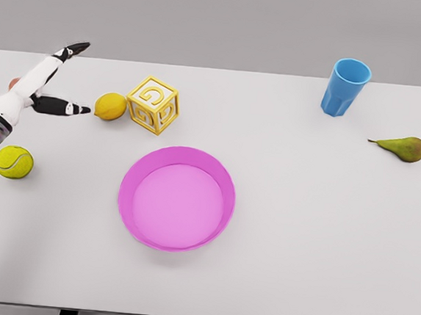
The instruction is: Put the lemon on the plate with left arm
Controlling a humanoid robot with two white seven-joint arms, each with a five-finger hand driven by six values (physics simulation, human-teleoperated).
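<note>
One hand (43,84) out, spread wide, holding nothing.
Its fingertip sits just beside the lemon (111,106), which touches the block (153,105); pink plate (134,228) nearby.

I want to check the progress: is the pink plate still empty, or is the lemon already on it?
Empty. The pink plate shows only its bare inside; the lemon lies on the table beside the yellow block.

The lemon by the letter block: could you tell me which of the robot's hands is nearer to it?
Left. The left hand is spread open just left of the lemon, one fingertip almost touching it. The right hand is out of view.
</note>
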